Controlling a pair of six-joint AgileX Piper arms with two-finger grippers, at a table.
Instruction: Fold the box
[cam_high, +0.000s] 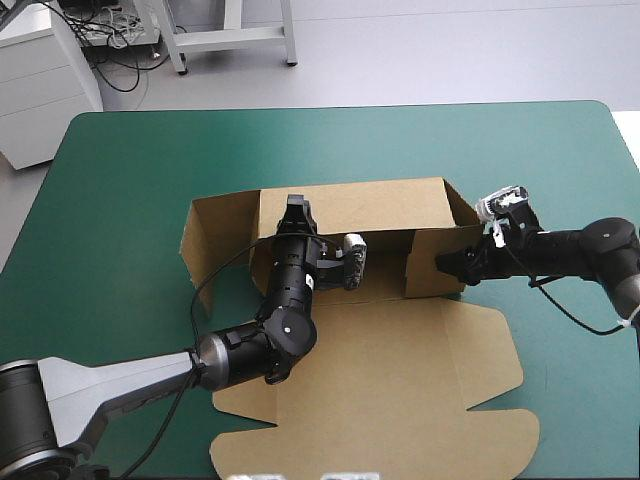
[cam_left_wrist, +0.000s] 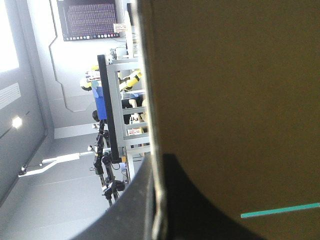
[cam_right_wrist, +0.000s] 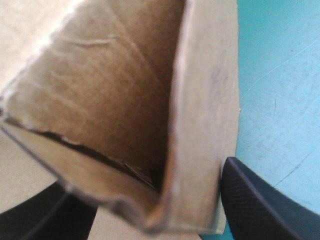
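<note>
The brown box (cam_high: 400, 370) sits mid-tabletop (cam_high: 120, 170), walls raised, lid flat toward the near edge. The left gripper (cam_high: 296, 210) is clamped on the rear wall. The right gripper (cam_high: 448, 262) has its jaws apart astride the right near corner. I judge that an uneven pull could spring the 2 untucked end walls open. No writing shows on the board.
</note>
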